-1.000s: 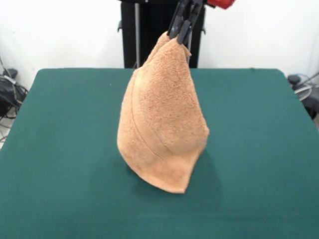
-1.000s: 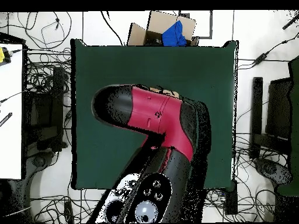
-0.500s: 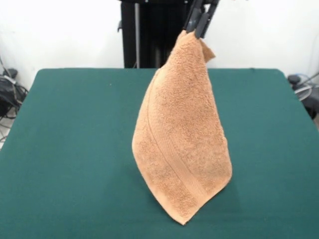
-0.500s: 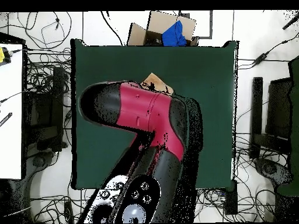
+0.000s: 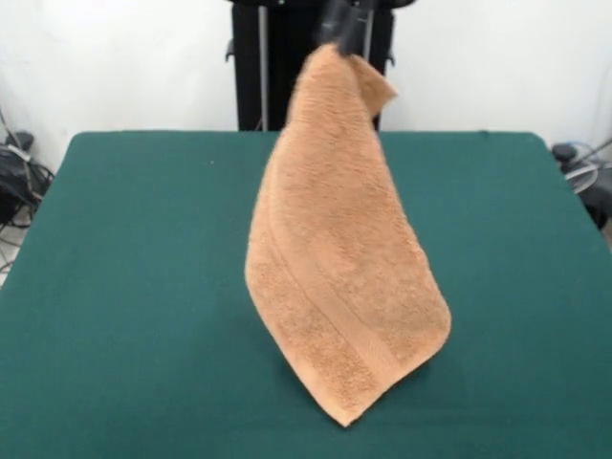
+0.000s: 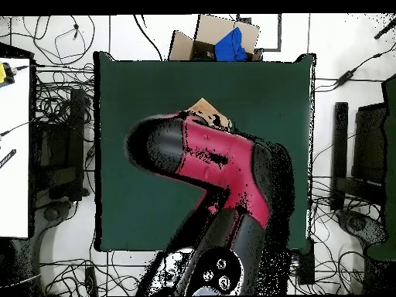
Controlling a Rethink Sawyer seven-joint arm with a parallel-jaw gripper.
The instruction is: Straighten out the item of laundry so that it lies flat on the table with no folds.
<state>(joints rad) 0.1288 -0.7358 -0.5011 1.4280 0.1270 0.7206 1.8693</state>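
Note:
The item of laundry point(image 5: 339, 258), an orange-tan terry towel, hangs by one corner above the green table point(image 5: 124, 287). Its lowest corner dangles over the table and a woven hem band runs diagonally across its lower part. My gripper point(image 5: 344, 24) is at the top edge of the front view, shut on the towel's top corner. In the overhead view the red and black arm point(image 6: 209, 158) covers nearly all of the towel; only a small tan tip point(image 6: 203, 108) shows past it.
A cardboard box with a blue cloth point(image 6: 224, 42) sits beyond the table's edge in the overhead view. Cables and dark equipment lie on the floor around the table on both sides.
The gripper has shifted left in the front view after first rising and moving right. The towel has lifted clear, swung, and now hangs longer with its lowest corner nearer the front.

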